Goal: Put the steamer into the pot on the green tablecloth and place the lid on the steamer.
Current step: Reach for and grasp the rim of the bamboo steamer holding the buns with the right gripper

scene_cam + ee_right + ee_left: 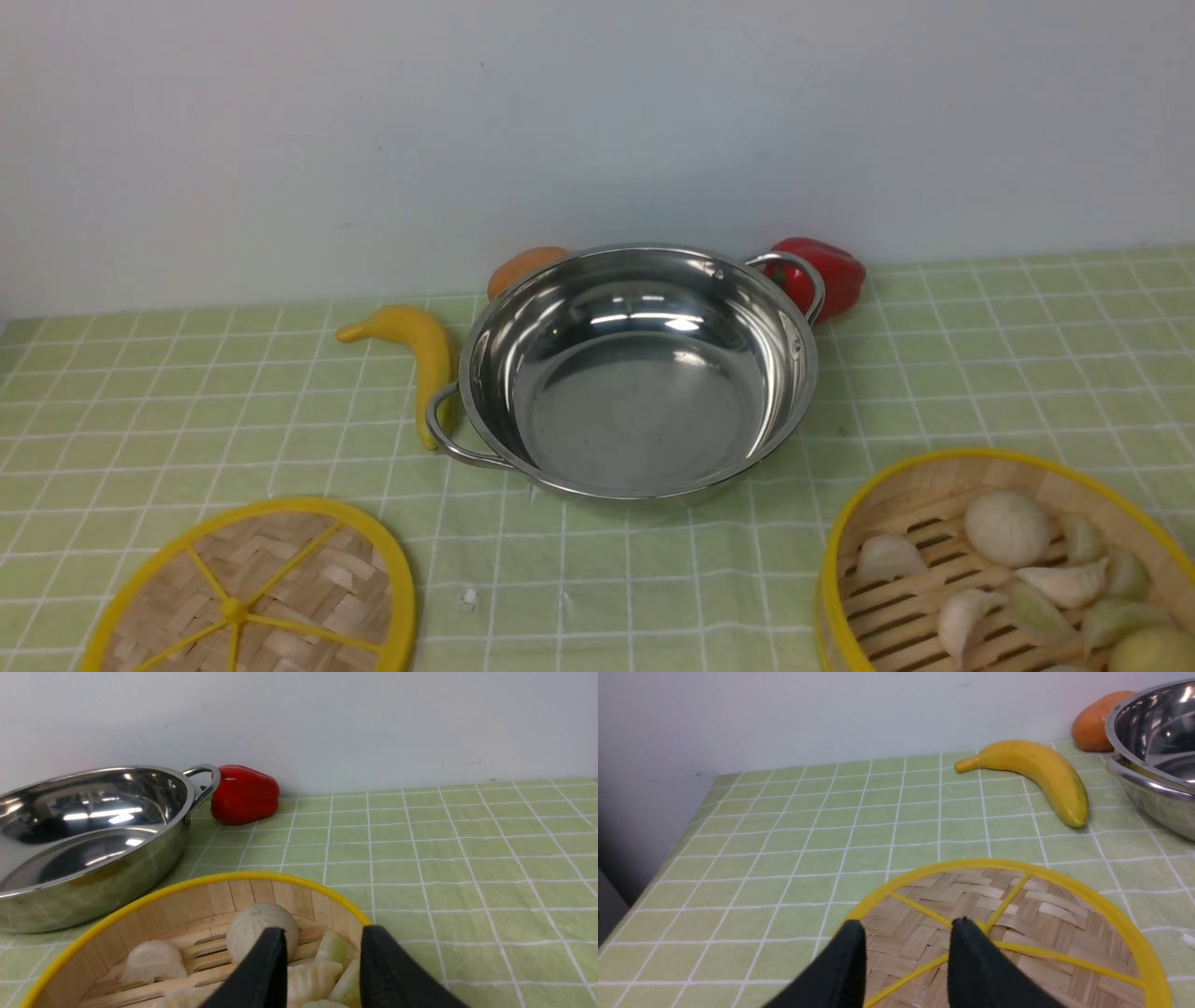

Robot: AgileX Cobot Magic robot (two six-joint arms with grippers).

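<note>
Left jaws hang over the lid (1017,924), right jaws over the steamer (261,891).

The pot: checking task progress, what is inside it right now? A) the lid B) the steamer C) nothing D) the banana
C: the pot shows only its bare shiny floor, while the steamer and the lid both lie on the green tablecloth outside it.

The front view looks forward and down over the green tablecloth (980,373) to the wall (597,121), with the pot (635,401) mid-frame. Each wrist view sits low and close, one behind the left claw (908,926) over the lid (1017,914), the other behind the right claw (323,931) over the steamer (196,900). All three share the pot.
</note>
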